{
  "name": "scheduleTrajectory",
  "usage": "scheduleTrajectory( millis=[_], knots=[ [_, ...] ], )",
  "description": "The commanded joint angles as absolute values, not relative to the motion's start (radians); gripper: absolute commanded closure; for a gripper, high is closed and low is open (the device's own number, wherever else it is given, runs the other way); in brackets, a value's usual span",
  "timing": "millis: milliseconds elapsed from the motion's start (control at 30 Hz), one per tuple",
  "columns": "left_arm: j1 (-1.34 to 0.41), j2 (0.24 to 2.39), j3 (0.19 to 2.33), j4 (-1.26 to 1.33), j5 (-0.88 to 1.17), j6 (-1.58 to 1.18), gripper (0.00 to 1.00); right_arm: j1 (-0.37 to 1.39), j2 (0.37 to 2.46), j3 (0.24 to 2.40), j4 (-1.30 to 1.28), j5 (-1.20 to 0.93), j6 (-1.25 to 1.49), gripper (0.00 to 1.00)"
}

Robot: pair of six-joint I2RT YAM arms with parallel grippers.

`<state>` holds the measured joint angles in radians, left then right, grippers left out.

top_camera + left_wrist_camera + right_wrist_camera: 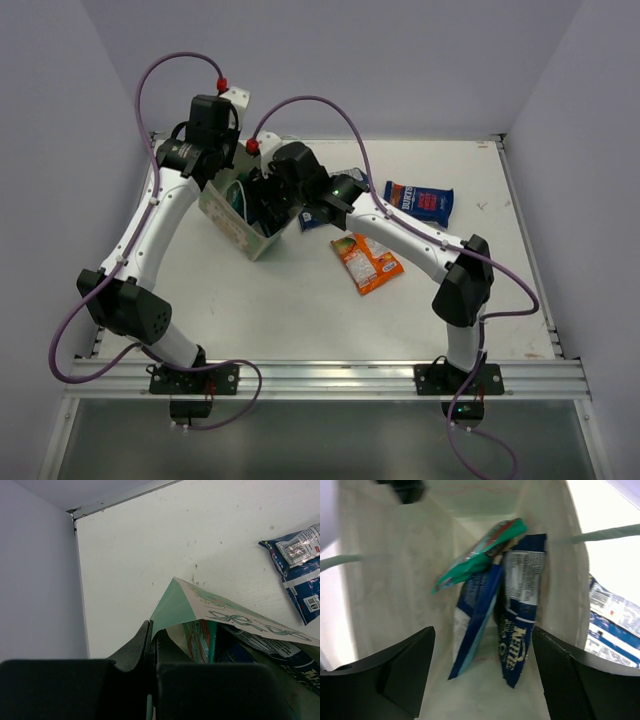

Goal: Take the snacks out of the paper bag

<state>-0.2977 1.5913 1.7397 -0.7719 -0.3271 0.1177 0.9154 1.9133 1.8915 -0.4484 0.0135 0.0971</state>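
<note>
The pale green and cream paper bag (232, 212) stands at the back left, its mouth facing up. My left gripper (213, 168) is shut on the bag's rim, with the paper edge pinched between the jaws in the left wrist view (151, 632). My right gripper (268, 203) is open inside the bag's mouth (483, 632). Ahead of it in the bag are a teal-green packet (480, 560) and two dark blue packets (475, 622) (520, 610). An orange packet (367, 262) and a blue packet with a red patch (419, 202) lie on the table.
Another blue packet (347, 180) lies behind the right arm, partly hidden; it also shows in the left wrist view (300, 570). The white table (300, 310) has a raised rail (520, 230) on its front edge and grey walls around it.
</note>
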Motion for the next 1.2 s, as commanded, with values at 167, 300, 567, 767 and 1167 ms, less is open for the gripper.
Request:
scheduleTrajectory(
  millis=[167, 300, 567, 767, 1167],
  knots=[
    [-0.304, 1.523, 1.773, -0.732, -0.288, 0.107, 1.0, 0.882, 1.996, 1.94, -0.443, 0.149, 0.118, 0.16],
    [-0.304, 1.508, 1.763, -0.716, -0.265, 0.113, 1.0, 0.864, 2.045, 1.963, -0.44, 0.101, 0.12, 0.14],
    [-0.304, 1.491, 1.744, -0.704, -0.253, 0.126, 1.0, 0.842, 2.08, 1.954, -0.335, 0.011, 0.072, 0.49],
    [-0.304, 1.494, 1.724, -0.698, -0.275, 0.127, 1.0, 0.842, 1.961, 1.924, -0.244, 0.006, 0.014, 0.87],
    [-0.302, 1.532, 1.727, -0.709, -0.391, 0.101, 1.0, 0.845, 1.695, 1.947, -0.248, -0.115, -0.048, 1.0]
  ],
)
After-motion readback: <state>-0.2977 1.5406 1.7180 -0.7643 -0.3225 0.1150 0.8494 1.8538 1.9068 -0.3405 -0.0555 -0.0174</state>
